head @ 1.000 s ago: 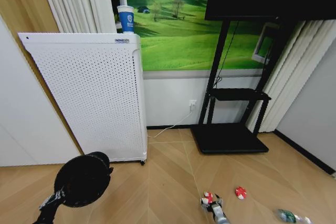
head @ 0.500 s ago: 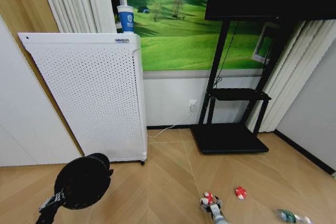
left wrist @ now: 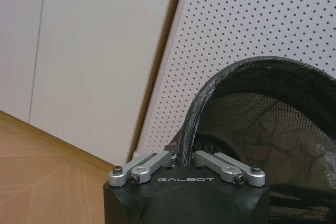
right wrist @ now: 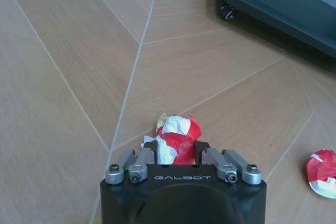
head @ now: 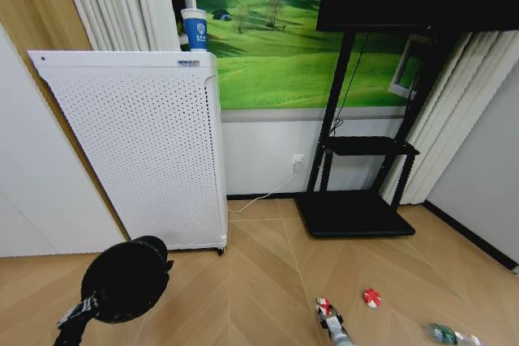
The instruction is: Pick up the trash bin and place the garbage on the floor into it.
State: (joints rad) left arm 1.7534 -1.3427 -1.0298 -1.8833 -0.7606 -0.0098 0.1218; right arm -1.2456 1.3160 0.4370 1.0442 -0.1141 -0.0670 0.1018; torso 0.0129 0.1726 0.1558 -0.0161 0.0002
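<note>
Right tool (right wrist: 177, 153), now closing on crumpled red-and-white scrap (right wrist: 176, 137) on the floor; left tool (left wrist: 185, 157) keeps gripping black mesh trash bin (head: 126, 279) rim, ready to receive.

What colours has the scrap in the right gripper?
Red and white scrap, clearest in the right wrist view.

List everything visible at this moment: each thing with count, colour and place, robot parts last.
trash bin: 1, black mesh, held up at lower left
red-and-white scrap: 1, between the right fingers
red ball-like piece: 1, on the floor
clear bottle: 1, green label, floor at far right
perforated appliance: 1, white, against the wall
paper cup: 1, blue and white, above the appliance
TV stand: 1, black, right
left gripper: clamped on the bin rim
right gripper: closing on the scrap
</note>
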